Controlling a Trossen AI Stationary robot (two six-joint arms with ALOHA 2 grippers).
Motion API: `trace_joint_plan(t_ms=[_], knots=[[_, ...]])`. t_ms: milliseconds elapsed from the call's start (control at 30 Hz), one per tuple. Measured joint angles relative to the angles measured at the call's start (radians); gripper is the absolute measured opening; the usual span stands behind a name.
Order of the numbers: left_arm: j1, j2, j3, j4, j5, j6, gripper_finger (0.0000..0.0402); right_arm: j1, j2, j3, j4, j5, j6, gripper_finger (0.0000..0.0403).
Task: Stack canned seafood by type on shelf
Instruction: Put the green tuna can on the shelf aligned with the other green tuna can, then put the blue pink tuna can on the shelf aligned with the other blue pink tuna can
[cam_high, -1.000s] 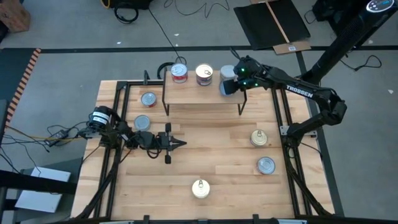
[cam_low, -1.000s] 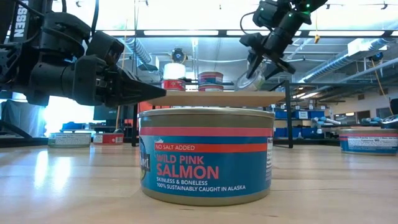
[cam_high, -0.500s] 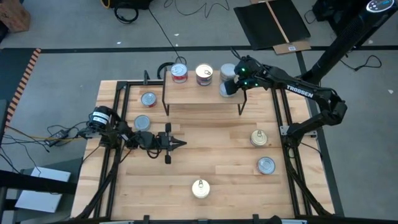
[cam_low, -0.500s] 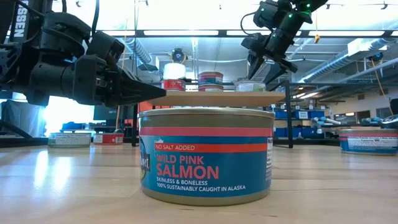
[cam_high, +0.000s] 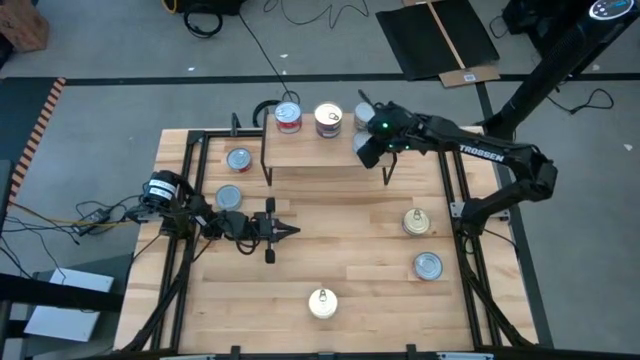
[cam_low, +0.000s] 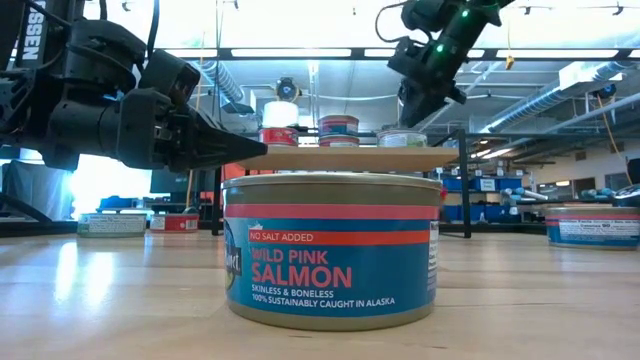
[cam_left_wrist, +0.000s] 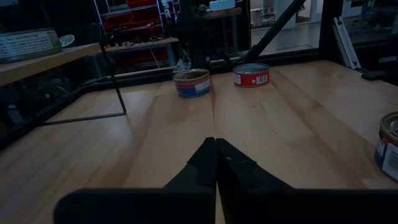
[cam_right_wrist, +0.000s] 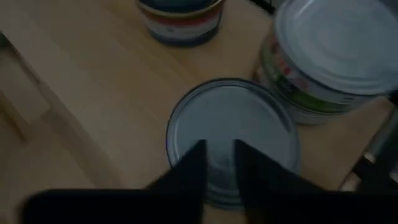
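High view, left side: my left hand (cam_high: 285, 232) lies low over the surface (cam_high: 340, 250), fingers pressed together on nothing; two tins (cam_high: 238, 159) sit just beyond it, beside the shelf (cam_high: 325, 150).
Shelf: three tins stand in a row along its back edge, a red-sided one (cam_high: 288, 118), a gold-topped one (cam_high: 328, 120), and a plain-topped tin (cam_right_wrist: 233, 140) at the right end; another plain-topped tin stands just in front of that one, under my right hand.
Right hand: my right hand (cam_low: 418, 105) hangs above that front tin, clear of it; fingers (cam_right_wrist: 186, 168) narrowly apart, holding nothing.
Loose tins: one salmon tin (cam_low: 330, 250) near the front edge, two more (cam_high: 418, 222) well right of centre.
Handling, as I judge it: rigid metal, short and dense, no risk of crushing, but smooth sides and slick lids could slip or skate.
Where to grip: across the round side wall, fingers on opposite sides, low enough to clear the rim; keep off the pull tab.
Stacking risk: a lid set off-centre could slide away.
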Motion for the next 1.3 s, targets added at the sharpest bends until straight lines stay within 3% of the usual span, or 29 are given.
trace_joint_plan(t_ms=[67, 133, 900, 1033, 1167, 1300], knots=[[0.0, 0.0, 0.0, 0.0, 0.0, 0.0, 0.0007, 0.0, 0.02, 0.0, 0.002, 0.001, -0.011, 0.004], [0.0, 0.0, 0.0, 0.0, 0.0, 0.0, 0.0007, -0.002, 0.041, 0.0, -0.002, 0.003, -0.026, 0.0012], [0.0, -0.002, -0.001, 0.013, 0.0, 0.006, 0.0007, 0.038, -0.007, -0.002, -0.024, 0.002, -0.04, 0.0016], [0.0, -0.06, -0.028, 0.001, 0.0, 0.006, 0.0007, 0.095, -0.065, -0.002, -0.018, 0.03, -0.061, 0.0015], [0.0, -0.176, -0.07, -0.033, 0.0, 0.006, 0.0007, 0.189, -0.131, -0.002, -0.012, 0.127, -0.089, 0.0006], [0.0, -0.32, -0.096, -0.17, 0.0, 0.006, 0.0007, 0.305, -0.173, -0.002, -0.012, 0.236, -0.096, 0.0007]])
